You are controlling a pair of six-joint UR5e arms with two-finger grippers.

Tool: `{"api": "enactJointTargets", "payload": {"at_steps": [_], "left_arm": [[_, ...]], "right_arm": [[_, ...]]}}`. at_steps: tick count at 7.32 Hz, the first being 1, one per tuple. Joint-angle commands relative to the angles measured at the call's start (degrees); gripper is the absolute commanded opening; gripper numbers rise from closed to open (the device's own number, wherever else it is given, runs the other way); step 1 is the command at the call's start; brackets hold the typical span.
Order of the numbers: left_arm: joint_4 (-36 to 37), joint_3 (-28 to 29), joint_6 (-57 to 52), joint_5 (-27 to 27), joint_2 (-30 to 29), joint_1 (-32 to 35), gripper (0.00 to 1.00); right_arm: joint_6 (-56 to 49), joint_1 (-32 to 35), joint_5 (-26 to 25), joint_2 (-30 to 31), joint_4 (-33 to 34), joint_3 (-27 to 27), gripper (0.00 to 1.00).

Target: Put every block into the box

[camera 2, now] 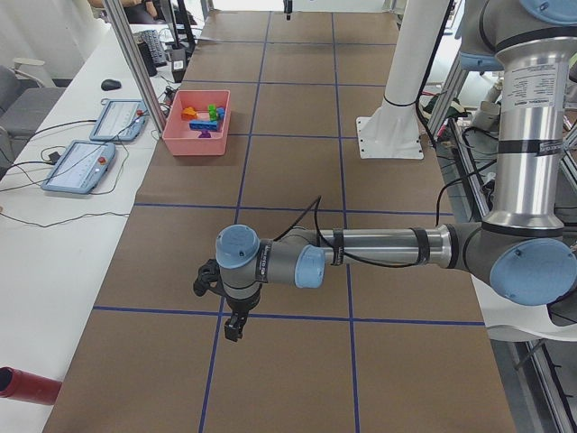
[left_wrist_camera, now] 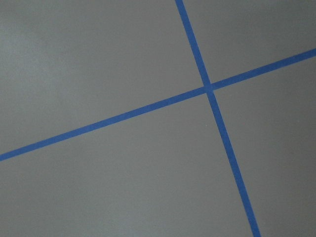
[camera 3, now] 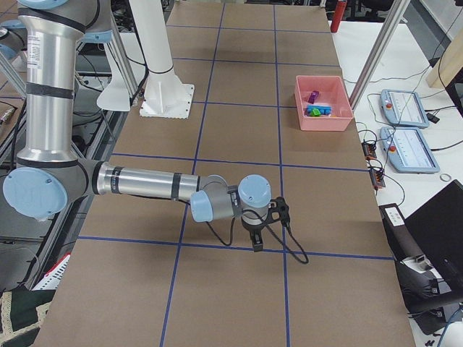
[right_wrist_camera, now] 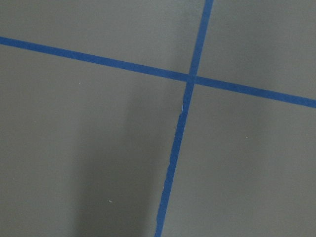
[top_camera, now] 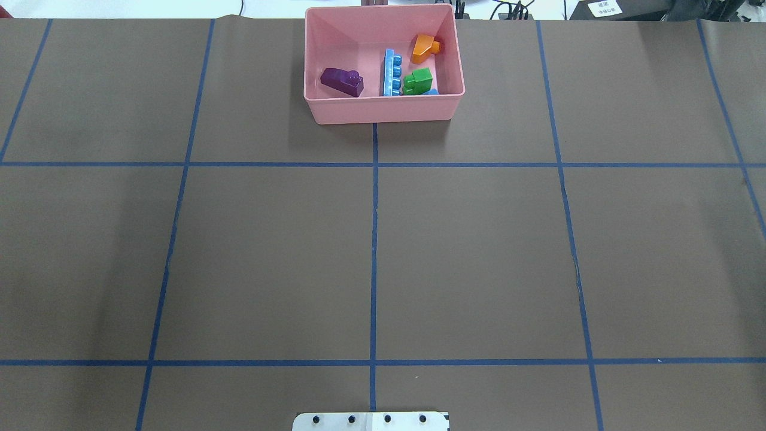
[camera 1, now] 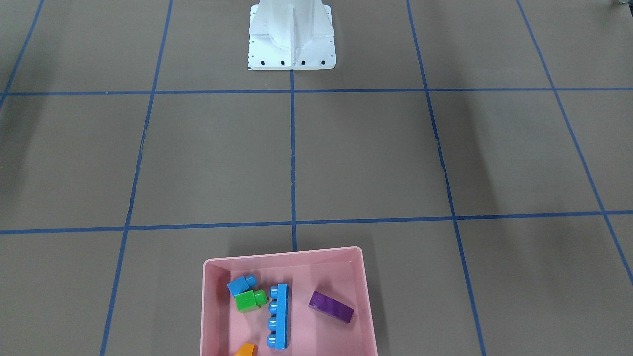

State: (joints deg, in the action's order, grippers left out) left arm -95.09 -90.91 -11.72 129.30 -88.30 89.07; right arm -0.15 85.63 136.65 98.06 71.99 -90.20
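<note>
Containing all blocks [top_camera: 419, 79]: box [top_camera: 383, 111]. Only side views show left gripper [camera 2: 233, 329], right gripper [camera 3: 256, 244]; finger state cannot be told.

I could read nothing; a white label [top_camera: 604, 8], well apart from the right gripper [camera 3: 256, 244], bore print too small.

Saw left arm [camera 2: 379, 245] stretched out, forearm level, left end effector [camera 2: 233, 330] pointing down. Right arm [camera 3: 145, 184] likewise, right end effector [camera 3: 256, 246] down. Couldn't judge finger opening on either.
</note>
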Motion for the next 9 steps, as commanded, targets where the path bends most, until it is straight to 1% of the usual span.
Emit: {"api": "enactJointTargets", "payload": {"at_steps": [1,2,3,4,7,8,9], "left_arm": [[5.00,-2.86,0.91,0.16,0.06,0.05,1.00],[5.09,-2.87,0.91,0.16,0.06,0.05,1.00],[5.09,-2.87,0.91,0.16,-0.03,0.05,1.00],[5.09,-2.87,0.82,0.16,0.05,0.05,1.00],[5.26,-2.78,0.82,0.25,-0.03,0.05,1.00],[5.26,-2.60,0.91,0.68,-0.03,-0.04,1.00],[5.26,-2.60,1.00,2.34,-0.03,-0.04,1.00]], "right_arm": [[0.32,4.09,0.99,-0.32,1.73,-0.15,1.00],[0.15,5.85,0.99,-1.80,11.58,-4.24,1.00],[-0.64,6.30,0.55,-2.60,22.47,-10.64,1.00],[-0.65,6.39,0.55,-1.57,23.10,-11.40,1.00],[-0.12,6.13,0.99,-1.73,22.93,-11.23,1.00],[-0.12,5.87,2.90,-1.73,22.93,-11.23,1.00],[0.06,5.43,4.32,-1.73,22.93,-11.14,1.00]]}}
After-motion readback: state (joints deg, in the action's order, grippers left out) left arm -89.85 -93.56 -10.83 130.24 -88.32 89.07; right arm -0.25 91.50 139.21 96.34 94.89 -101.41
